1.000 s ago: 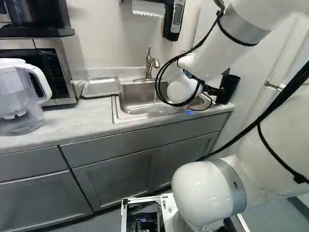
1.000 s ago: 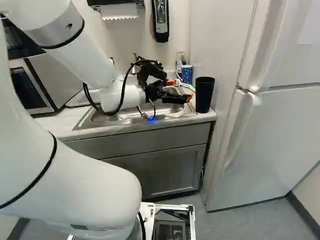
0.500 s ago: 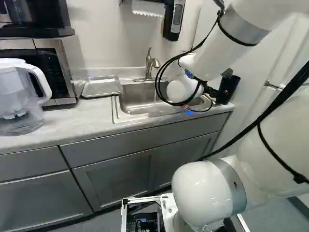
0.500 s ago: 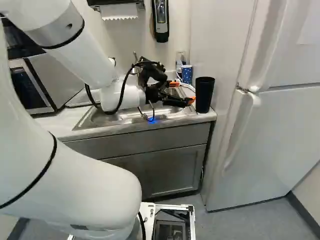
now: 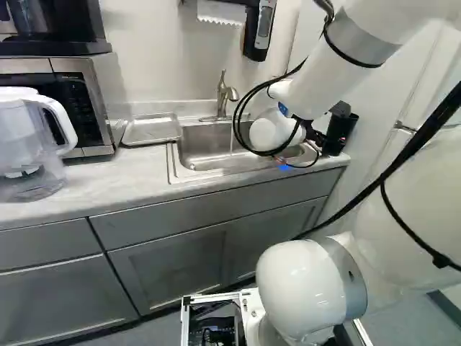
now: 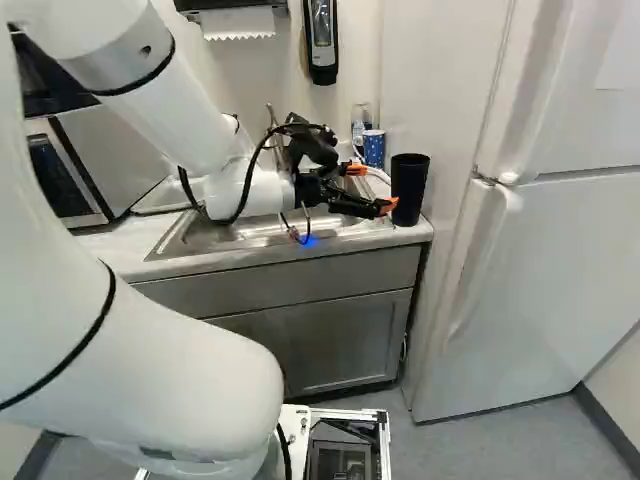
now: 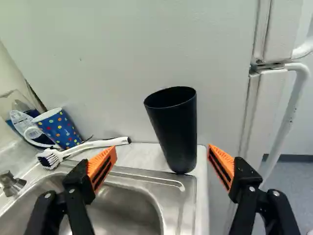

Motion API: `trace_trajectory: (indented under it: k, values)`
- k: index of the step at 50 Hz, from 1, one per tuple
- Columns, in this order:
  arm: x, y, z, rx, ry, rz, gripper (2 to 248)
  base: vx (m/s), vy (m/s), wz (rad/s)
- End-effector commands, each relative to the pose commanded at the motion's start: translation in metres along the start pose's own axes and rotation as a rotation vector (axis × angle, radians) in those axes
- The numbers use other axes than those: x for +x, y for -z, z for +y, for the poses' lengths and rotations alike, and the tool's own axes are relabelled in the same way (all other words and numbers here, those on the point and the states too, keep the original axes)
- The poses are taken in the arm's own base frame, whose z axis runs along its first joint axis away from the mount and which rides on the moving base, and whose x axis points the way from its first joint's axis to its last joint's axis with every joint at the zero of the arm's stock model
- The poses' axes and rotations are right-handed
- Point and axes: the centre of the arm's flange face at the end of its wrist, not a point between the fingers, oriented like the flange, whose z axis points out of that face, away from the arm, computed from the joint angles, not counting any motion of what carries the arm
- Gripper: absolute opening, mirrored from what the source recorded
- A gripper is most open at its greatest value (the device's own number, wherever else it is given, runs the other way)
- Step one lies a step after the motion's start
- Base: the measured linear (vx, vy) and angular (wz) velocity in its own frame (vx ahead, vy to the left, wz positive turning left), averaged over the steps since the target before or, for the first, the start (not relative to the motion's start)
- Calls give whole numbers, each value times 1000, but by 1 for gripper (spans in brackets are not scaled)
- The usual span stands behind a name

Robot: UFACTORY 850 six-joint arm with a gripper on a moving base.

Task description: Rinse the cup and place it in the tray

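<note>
Standing upright near the right front corner of the worktop, one black cup is seen just beside the sink. It is approached from the sink side by the gripper, whose two fingers are held wide apart; in the wrist view the cup is seen ahead, between their lines, with a gap on either side. Close behind it, the way is bounded by the white wall, with one fridge past the worktop's right end. Behind the sink, one brush is laid beside one blue dotted mug. One tray is placed left of the sink, toward the worktop's back edge; between tray and cup are set the sink and one tap, from which water is run. Farther left, one microwave and one pitcher are kept. Two dispensers are mounted above: one for towels, one for soap.
</note>
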Motion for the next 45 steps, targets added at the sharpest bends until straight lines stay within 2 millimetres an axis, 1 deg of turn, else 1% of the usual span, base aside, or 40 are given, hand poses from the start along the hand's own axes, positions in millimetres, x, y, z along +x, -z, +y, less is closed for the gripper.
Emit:
trace_trajectory:
  k: [30, 45]
  values:
    - [4, -27, -10, -63, -3, 10, 247, 0, 0, 0]
    - [6, -46, -18, -98, 5, 16, 247, 0, 0, 0]
